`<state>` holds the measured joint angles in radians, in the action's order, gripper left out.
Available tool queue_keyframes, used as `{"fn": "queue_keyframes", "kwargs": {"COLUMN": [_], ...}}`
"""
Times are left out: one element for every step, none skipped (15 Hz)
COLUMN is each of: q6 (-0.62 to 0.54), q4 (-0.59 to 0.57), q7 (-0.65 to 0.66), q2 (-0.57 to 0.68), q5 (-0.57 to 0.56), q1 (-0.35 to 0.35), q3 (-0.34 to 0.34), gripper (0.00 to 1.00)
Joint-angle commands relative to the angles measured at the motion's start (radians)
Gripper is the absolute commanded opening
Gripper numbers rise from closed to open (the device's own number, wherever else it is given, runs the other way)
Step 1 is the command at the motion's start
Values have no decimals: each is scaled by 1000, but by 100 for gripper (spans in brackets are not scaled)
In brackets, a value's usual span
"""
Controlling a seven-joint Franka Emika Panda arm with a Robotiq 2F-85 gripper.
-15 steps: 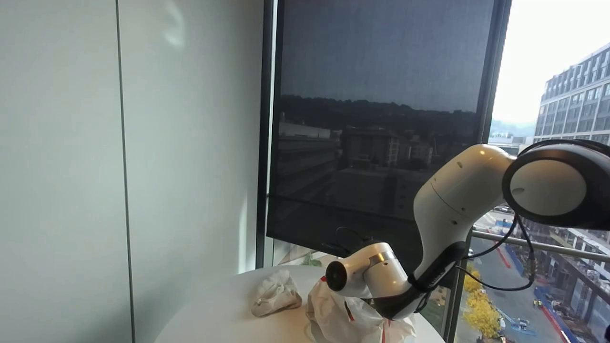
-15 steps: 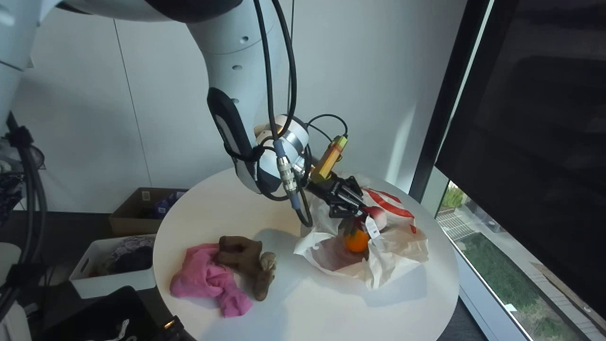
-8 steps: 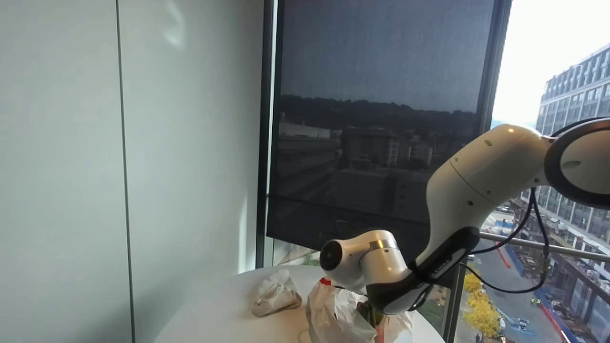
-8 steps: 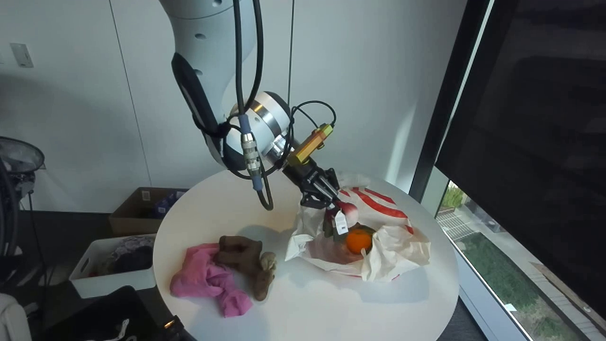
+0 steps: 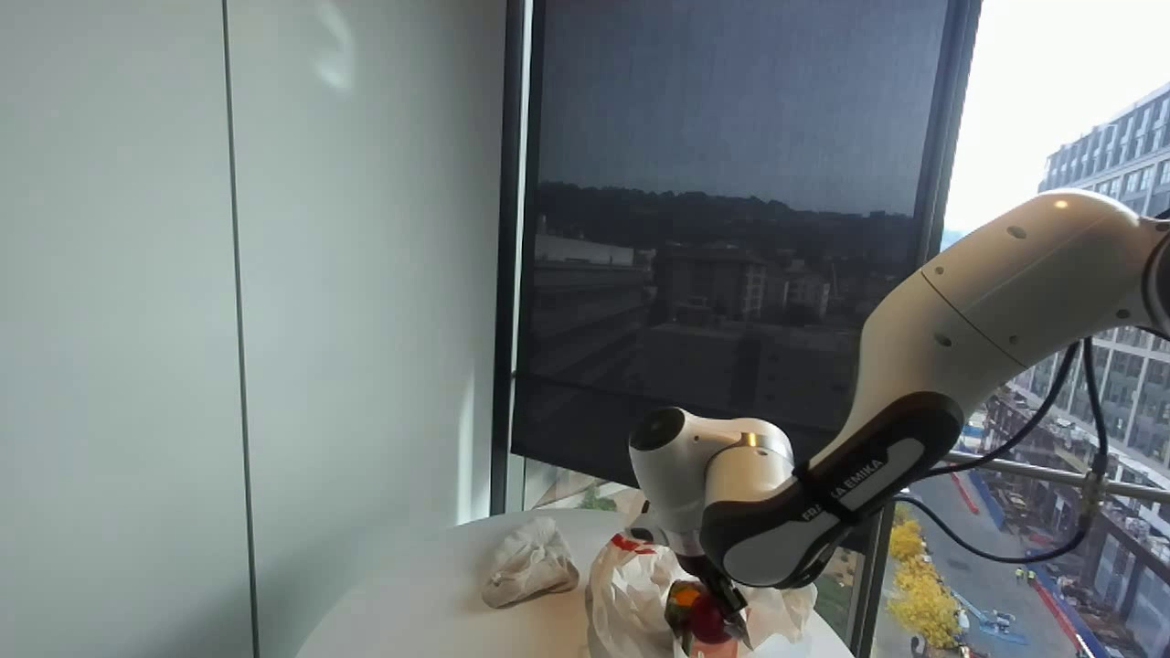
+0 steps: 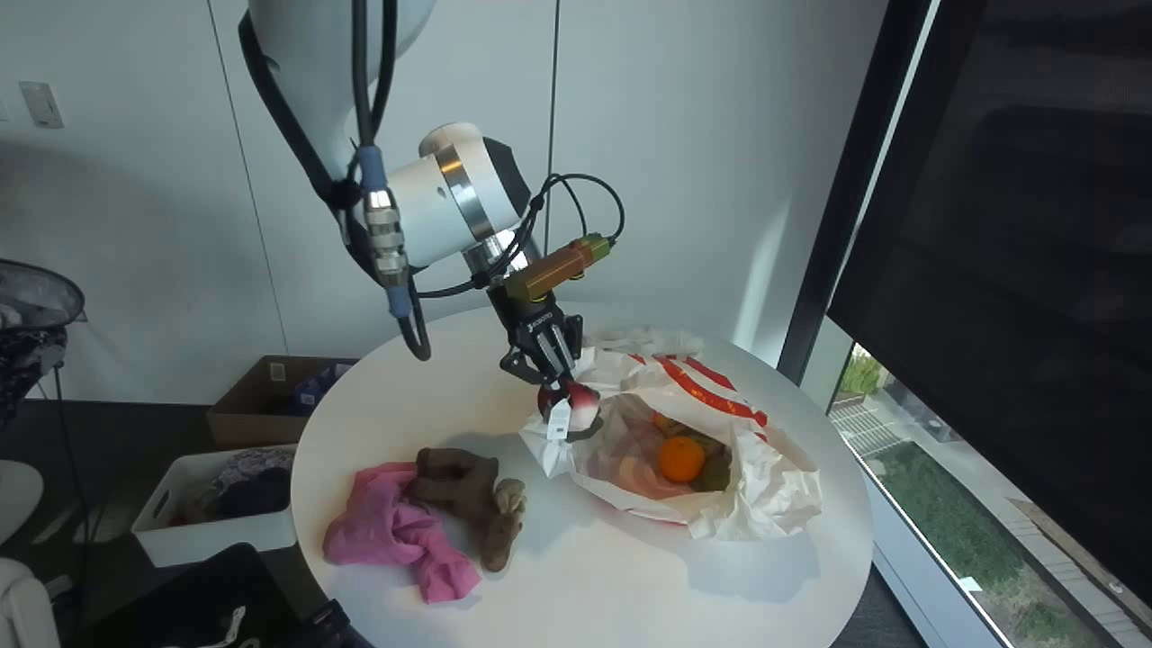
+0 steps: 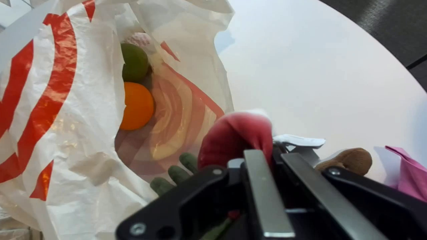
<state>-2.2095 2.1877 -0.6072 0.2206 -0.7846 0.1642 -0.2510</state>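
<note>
My gripper is shut on a red-and-white soft toy with green leaf-like ends. In the wrist view the toy sits at the fingertips, its green ends to the left. A white tag hangs from it. The toy is beside the mouth of a white plastic bag with red stripes, over its near edge. Inside the open bag lie an orange ball-like fruit and a green round one. In an exterior view the arm partly hides the toy.
A pink cloth item and a brown soft toy lie on the round white table. A crumpled whitish bag lies behind the striped bag. A cardboard box and a white bin stand on the floor.
My gripper has drawn back from the bag's inside to its edge, carrying the red-and-white toy. The orange and the bag's inside show more openly. The bag's near edge has shifted slightly.
</note>
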Motion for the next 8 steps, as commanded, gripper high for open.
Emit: {"fn": "queue_keyframes", "kwargs": {"q6": [-85,-105,-138,-176,-207,-238,-270,-292], "q4": [72,81,89,97,101,102,102,101], "q7": [-91,-114,-143,-189,-229,-263,-295,-316], "q2": [-76,-81,-78,-76,-67,-55,-42,-31], "q5": [126,161,219,289,354,419,485,550], "q1": [-10,-9,-12,-18,-20,-20,-25,-29], "q3": [-11,-10,-12,-16,-16,-16,-17,-18], "gripper": [9,9,10,9,9,9,10,10]}}
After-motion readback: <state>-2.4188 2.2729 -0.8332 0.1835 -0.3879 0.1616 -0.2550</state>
